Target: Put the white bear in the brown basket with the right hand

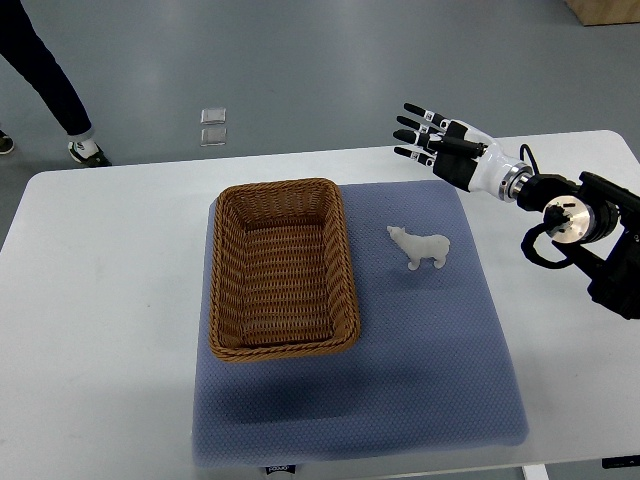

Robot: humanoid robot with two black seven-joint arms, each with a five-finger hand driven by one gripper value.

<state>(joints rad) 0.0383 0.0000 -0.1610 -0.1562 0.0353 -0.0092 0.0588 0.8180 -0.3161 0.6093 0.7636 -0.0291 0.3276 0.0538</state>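
A brown basket (pixel 283 268) of woven wicker, rectangular with rounded corners and sloping ribbed walls, was noted on the left half of a blue-grey mat (pixel 400 400); its long axis ran away from the robot and nothing was seen inside it. The mat was observed to be soft-looking, finely dimpled and rounded at the corners, laid on a smooth white table (pixel 100 330). A small dark tag with pale lettering was seen at the mat's near edge, below the basket, but the writing was too small to be read. The white bear (pixel 420 246), a small smooth figure of hard-looking material, was recorded standing upright on the mat just right of the basket, apart from its rim. Its long axis lay roughly crosswise to the basket's, with the head turned toward the basket and slightly away from the robot, the rump pointing away from the basket. The right hand (pixel 440 140), black-fingered with a white wrist shell and dark cabled joints behind it, was found above the table's far edge, beyond and right of the basket, well apart from the bear, its fingers spread leftward and slightly away from the robot and holding nothing. A person's dark trouser leg and shoe (pixel 85 152) were noted on the grey floor beyond the basket's far left.
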